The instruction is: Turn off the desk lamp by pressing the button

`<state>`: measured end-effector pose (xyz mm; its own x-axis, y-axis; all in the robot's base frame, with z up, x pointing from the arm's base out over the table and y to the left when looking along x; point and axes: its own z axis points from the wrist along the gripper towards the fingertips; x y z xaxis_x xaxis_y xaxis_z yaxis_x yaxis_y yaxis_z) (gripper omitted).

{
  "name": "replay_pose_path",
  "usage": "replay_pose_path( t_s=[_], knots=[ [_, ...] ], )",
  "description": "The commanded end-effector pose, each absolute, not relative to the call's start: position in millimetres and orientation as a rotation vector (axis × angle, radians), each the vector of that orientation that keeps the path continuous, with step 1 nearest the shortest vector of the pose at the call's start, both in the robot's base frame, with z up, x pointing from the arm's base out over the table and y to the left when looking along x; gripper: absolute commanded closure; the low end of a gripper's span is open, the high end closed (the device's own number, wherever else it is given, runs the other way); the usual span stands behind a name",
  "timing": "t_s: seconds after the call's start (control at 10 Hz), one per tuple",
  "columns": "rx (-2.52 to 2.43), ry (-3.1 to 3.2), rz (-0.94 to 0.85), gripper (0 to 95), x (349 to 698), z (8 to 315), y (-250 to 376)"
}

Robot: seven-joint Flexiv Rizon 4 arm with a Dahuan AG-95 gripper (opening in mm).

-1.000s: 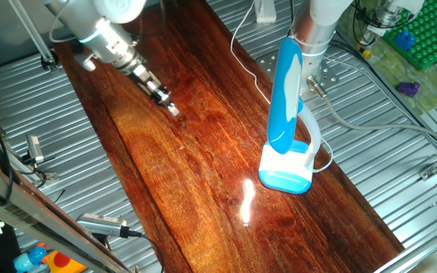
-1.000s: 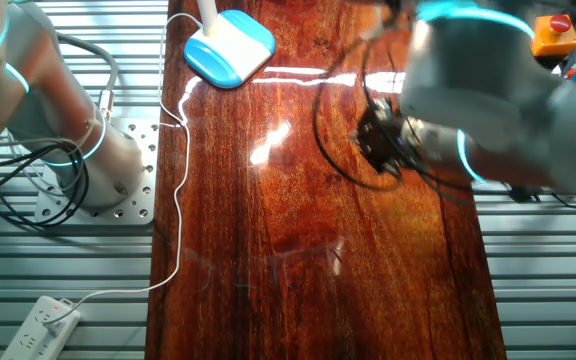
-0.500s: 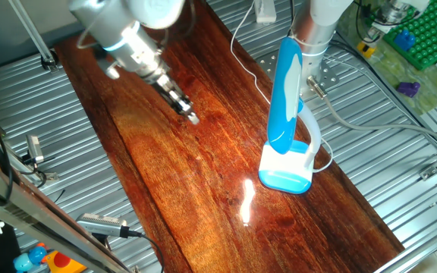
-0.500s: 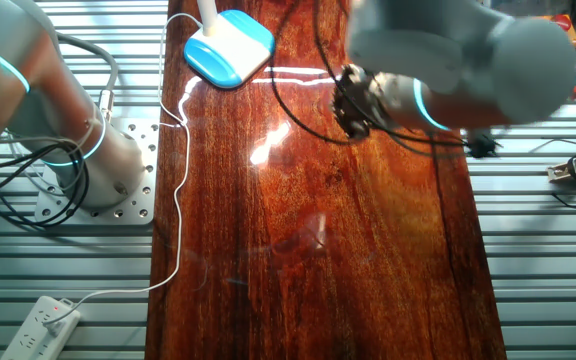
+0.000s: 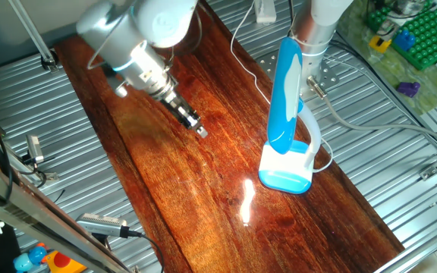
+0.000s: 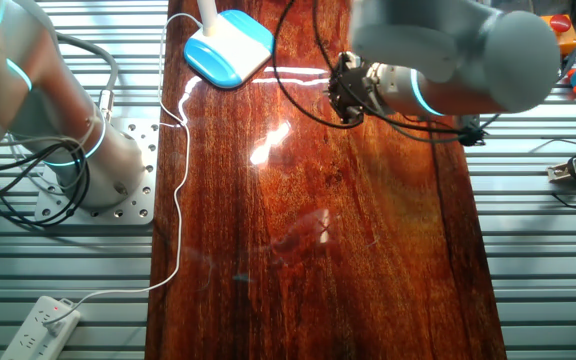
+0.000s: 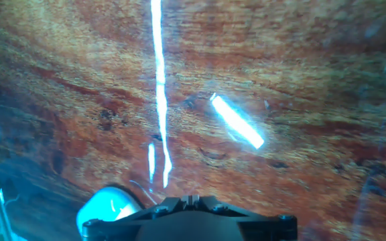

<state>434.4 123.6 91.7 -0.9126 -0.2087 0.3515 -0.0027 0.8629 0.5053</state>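
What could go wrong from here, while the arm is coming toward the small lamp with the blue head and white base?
1. The gripper is apart from the small plastic desk lamp with the long blue head; that head overhangs the squarish white base, so a direct approach may strike it.
2. No view shows the button clearly, so the press may miss.
3. The thin white cable beside the glossy wooden table may snag.

One fixed view looks down obliquely along the wooden surface (image 5: 203, 189); the other looks almost straight down from the opposite side. Both share the surface. The hand view faces the surface closely.
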Motion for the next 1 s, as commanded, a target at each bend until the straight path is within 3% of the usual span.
replay_pose_path(
  t_s=[0.1,1.0],
  knots=[
    [0.085,-2.617,-0.745,95.0,426,83,141],
    [-0.043,-2.552,-0.818,95.0,392,65,179]
  ],
)
